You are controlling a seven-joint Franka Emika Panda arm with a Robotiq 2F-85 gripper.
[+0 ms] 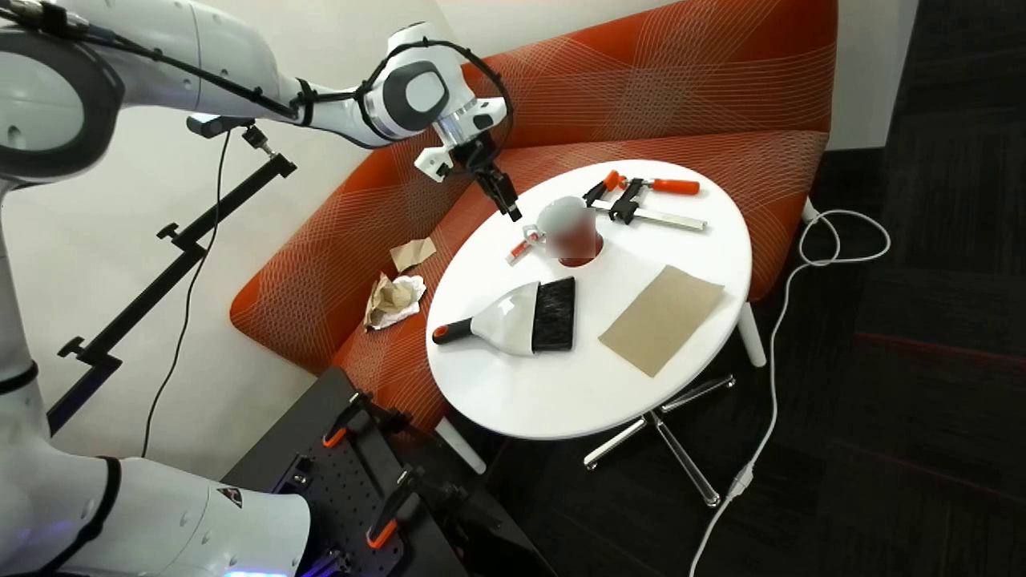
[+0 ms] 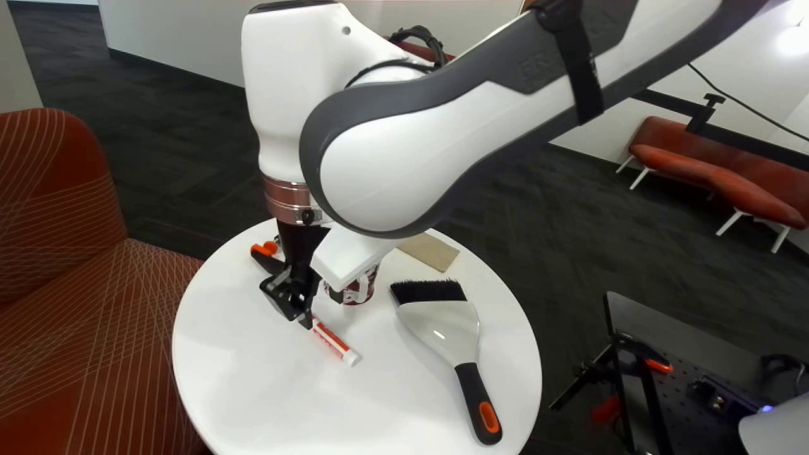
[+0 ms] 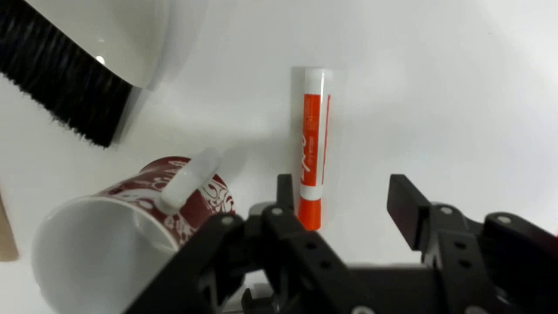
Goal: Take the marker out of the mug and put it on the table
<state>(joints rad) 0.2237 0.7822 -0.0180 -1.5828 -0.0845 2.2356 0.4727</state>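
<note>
Evidently the placing is done: the marker point(image 3: 313, 139) lies flat on the table point(image 2: 253, 392), out of the mug point(image 3: 117, 226) and apart from it. I judge the step in hand to be the last, with the release made and only the backing-off left. The end effector point(image 3: 342, 200) stands with its fingers well apart, clamped on nothing.

What the next move calls for, I think, is a straight rise first, then a swing aside. A sideways drift this near could catch the mug, which stands upright just beside. Bringing the fingers together can wait until they are well up.

As for position, the wrist view has the marker running away from the end effector, orange cap nearest, white end farthest. The cap reaches into the span between the fingers, close by the finger on the mug's side and well apart from the opposite one; it lies below the fingers, touching neither. In both exterior views the fingertips are near the cap end, though their height is hard to read. The mug's handle is on the marker's side, and the brush point(image 2: 442, 332) lies near the mug, not touching.
</note>
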